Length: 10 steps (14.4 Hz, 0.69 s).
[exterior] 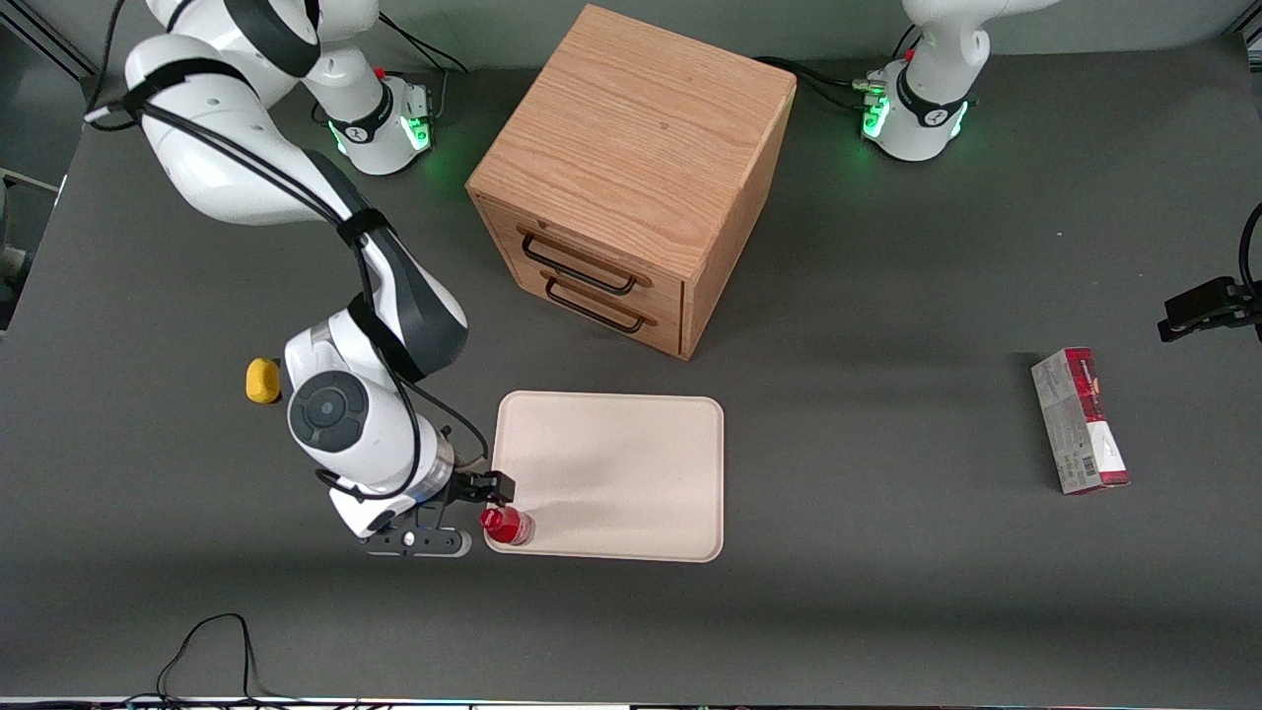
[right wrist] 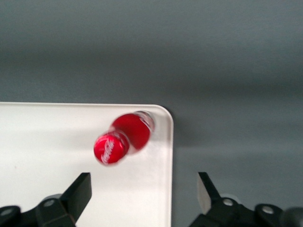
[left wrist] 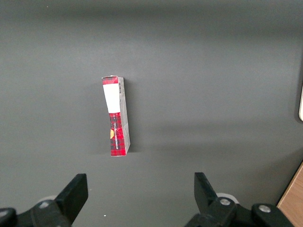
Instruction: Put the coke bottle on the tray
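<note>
The coke bottle (exterior: 508, 526) (right wrist: 122, 138), red with a red cap, stands upright on the cream tray (exterior: 631, 463) (right wrist: 42, 151) at the tray's corner nearest the front camera, toward the working arm's end. My gripper (exterior: 471, 513) (right wrist: 144, 191) is open and hovers above that corner's edge, just beside the bottle and apart from it. Nothing sits between its fingers.
A wooden two-drawer cabinet (exterior: 631, 177) stands farther from the front camera than the tray. A yellow object (exterior: 261, 381) lies beside my arm. A red-and-grey carton box (exterior: 1080, 419) (left wrist: 116, 116) lies toward the parked arm's end.
</note>
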{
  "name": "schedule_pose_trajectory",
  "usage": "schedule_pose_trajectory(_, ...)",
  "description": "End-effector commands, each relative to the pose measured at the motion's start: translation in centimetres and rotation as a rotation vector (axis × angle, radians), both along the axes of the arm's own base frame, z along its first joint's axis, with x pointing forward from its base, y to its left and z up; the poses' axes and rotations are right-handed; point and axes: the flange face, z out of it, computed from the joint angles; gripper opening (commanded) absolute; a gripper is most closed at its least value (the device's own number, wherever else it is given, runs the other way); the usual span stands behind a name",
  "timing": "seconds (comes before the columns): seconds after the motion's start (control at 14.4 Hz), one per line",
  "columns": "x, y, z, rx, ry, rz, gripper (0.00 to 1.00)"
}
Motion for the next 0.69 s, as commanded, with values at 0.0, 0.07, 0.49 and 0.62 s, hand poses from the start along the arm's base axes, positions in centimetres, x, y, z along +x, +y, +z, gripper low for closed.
schedule_pose_trajectory(0.0, -3.4, -2.8, 3.6, -0.055, 0.008, -0.041, 1.0)
schedule_pose_trajectory(0.07, -4.2, -4.5, 5.4, -0.033, 0.014, -0.031, 1.0)
schedule_pose_trajectory(0.49, -13.1, -17.0, 15.3, -0.043, 0.071, 0.055, 1.0)
schedule_pose_trajectory(0.62, -17.1, -20.3, 18.6, -0.045, 0.055, 0.05, 1.0)
